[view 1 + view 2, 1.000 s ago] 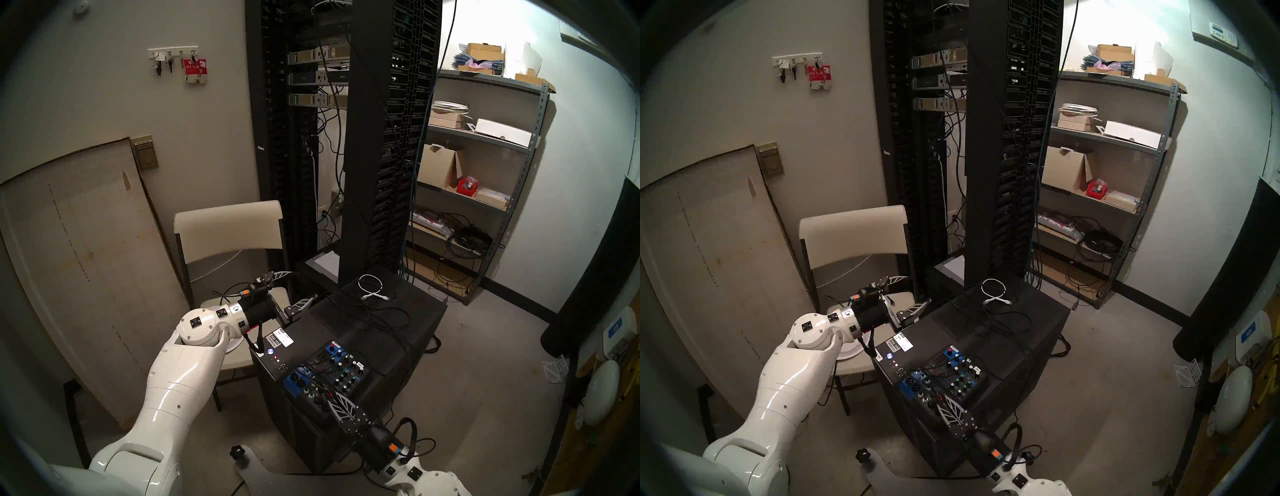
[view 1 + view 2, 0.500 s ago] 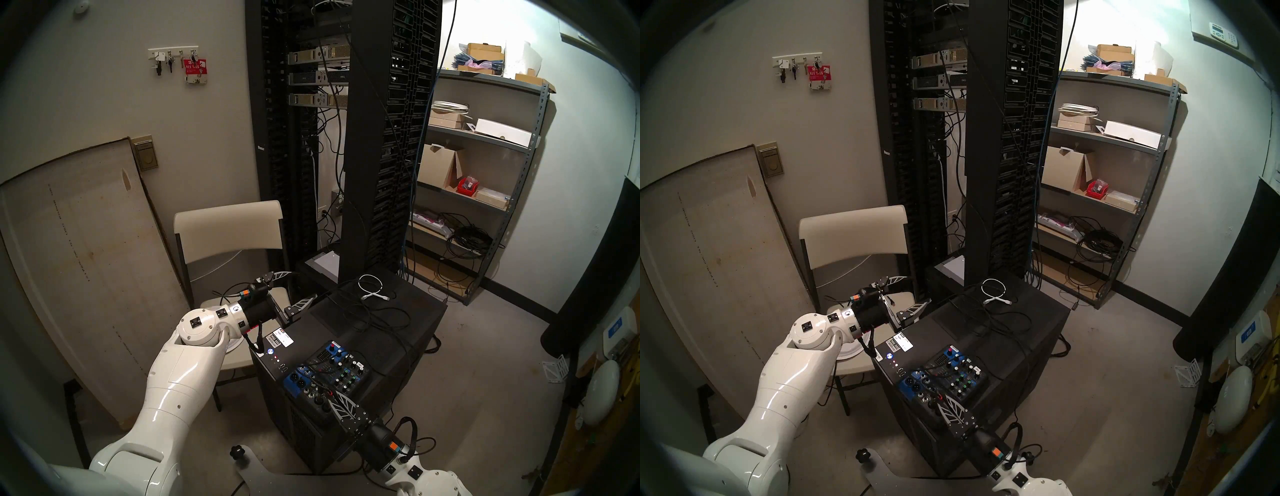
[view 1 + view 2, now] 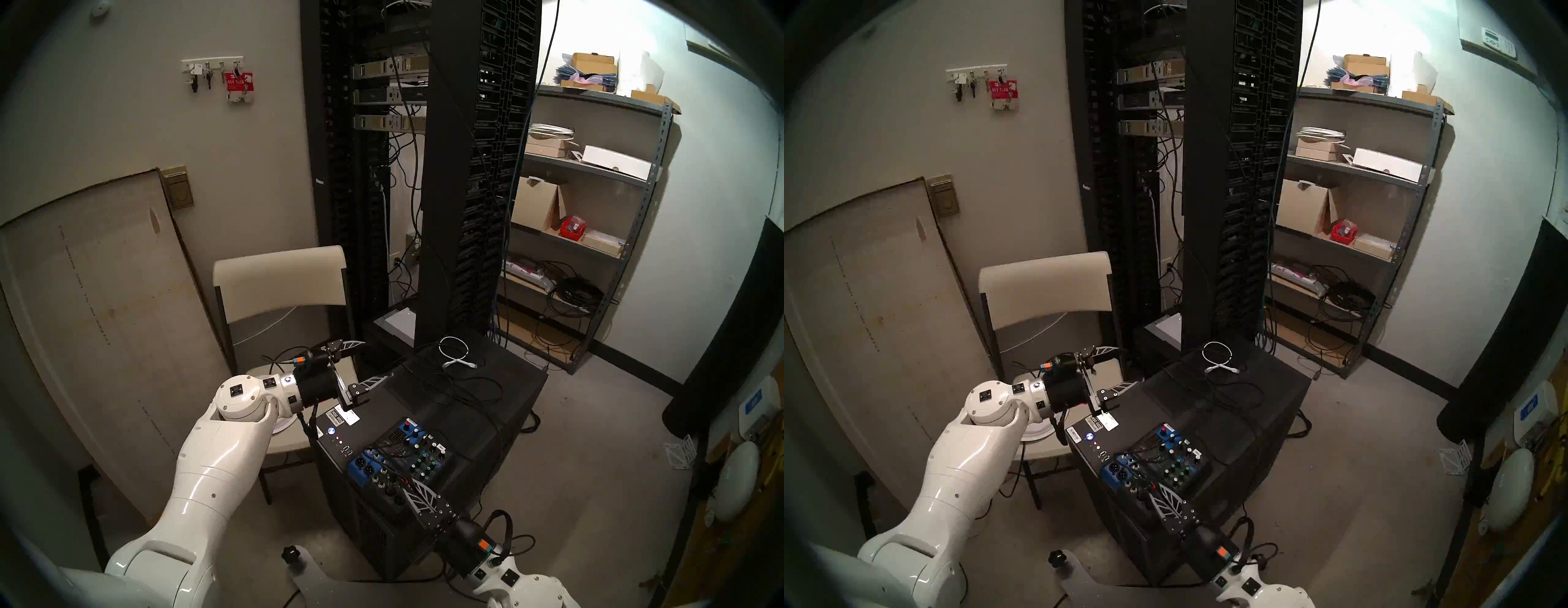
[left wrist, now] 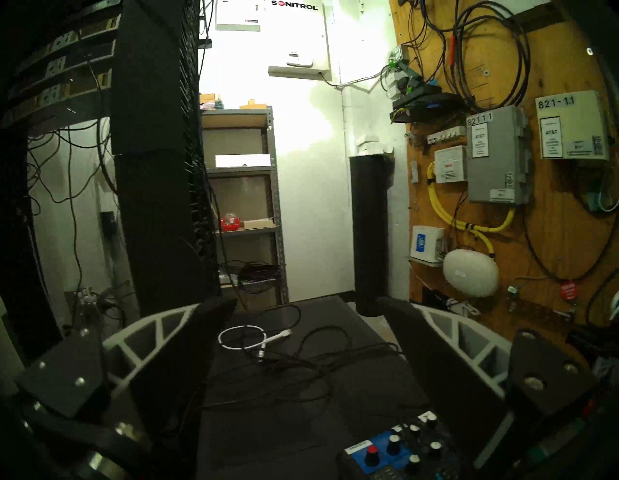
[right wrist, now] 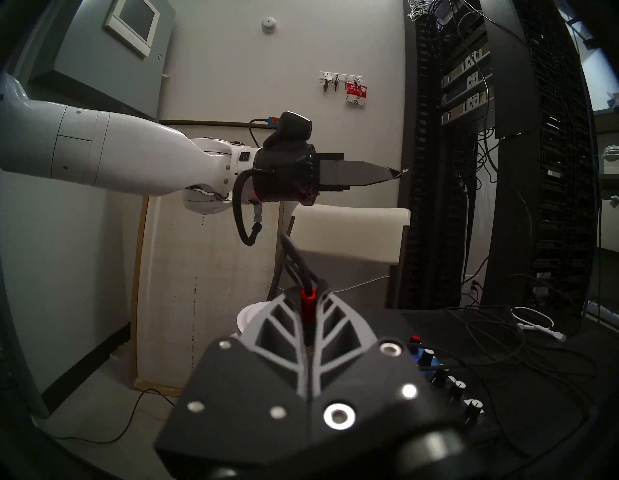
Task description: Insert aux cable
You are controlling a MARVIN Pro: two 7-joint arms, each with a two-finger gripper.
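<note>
aux cable plug tip hidden between tool fingers

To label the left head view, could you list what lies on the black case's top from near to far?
right gripper → blue audio mixer → tangle of black cables → coiled white cable

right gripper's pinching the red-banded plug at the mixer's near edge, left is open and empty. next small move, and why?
Probably ease the right gripper down to seat the aux cable plug in the mixer. It is shut on the plug, right over the mixer's near-edge jacks; whether it is already seated cannot be told. The left gripper hangs open, away.
</note>
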